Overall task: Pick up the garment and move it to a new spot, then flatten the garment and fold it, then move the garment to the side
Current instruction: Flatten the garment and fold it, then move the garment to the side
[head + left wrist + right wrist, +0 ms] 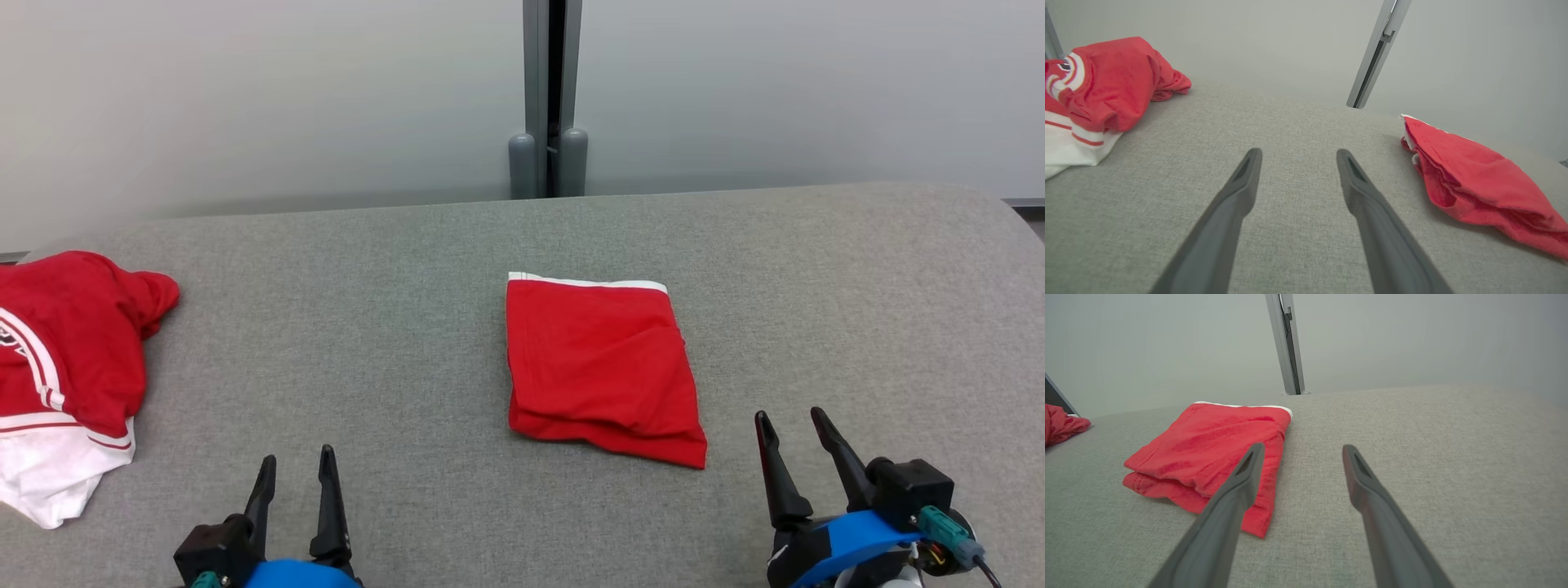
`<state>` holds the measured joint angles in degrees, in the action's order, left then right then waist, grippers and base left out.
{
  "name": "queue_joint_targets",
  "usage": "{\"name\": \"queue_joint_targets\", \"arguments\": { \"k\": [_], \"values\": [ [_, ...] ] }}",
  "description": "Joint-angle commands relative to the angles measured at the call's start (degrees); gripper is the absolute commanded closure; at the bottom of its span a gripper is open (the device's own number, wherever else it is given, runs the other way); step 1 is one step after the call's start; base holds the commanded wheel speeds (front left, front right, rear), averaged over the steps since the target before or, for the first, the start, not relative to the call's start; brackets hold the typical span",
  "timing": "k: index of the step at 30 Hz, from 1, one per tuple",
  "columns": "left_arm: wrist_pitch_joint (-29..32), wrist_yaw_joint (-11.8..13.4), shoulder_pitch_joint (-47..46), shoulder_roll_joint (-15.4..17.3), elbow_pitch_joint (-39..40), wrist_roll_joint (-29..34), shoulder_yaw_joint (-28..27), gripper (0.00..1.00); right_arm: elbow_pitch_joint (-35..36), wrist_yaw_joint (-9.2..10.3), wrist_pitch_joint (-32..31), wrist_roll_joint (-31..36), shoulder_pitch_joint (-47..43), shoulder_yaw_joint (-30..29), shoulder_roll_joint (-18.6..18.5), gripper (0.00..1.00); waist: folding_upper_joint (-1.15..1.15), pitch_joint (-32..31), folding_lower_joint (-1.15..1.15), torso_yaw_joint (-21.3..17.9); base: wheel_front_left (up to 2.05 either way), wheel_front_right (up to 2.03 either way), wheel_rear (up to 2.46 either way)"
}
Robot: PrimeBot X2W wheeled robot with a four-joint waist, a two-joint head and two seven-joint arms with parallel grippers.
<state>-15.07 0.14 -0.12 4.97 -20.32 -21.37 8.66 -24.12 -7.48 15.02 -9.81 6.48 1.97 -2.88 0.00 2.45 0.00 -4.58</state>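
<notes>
A red garment [600, 367] with a white band along its far edge lies folded into a neat rectangle at the middle of the grey fabric surface [408, 327]. The left wrist view has the garment [1478, 179] at the right, and the right wrist view has the garment [1208, 453] at the left. My left gripper [298, 461] is open near the front edge, well to the left of the garment and holding nothing. Just off the garment's near right corner, my right gripper [790, 416] is open too, with empty fingers.
A crumpled pile of red and white clothes [61, 367] sits at the left end of the surface, and the pile [1098, 85] also shows in the left wrist view. A grey post [549, 98] stands against the pale wall behind the far edge.
</notes>
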Motion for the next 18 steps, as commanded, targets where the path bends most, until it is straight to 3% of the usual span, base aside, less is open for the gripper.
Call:
{"name": "queue_joint_targets", "arguments": {
  "k": [1,18],
  "values": [
    [-0.2,0.4,0.9,-0.2,0.4,1.2,-0.2,0.0,0.4,-0.03,0.2,-0.7,-0.8,0.5,0.0,0.0,0.0,-0.1,0.0,0.1,0.0,0.0,0.0],
    [-0.2,-0.9,1.1,-1.4,0.3,3.7,-1.7,0.0,-0.7,-0.03,0.2,0.3,-0.3,0.9,0.0,0.0,0.0,-0.3,0.0,1.6,0.0,0.0,0.0]
  ]
}}
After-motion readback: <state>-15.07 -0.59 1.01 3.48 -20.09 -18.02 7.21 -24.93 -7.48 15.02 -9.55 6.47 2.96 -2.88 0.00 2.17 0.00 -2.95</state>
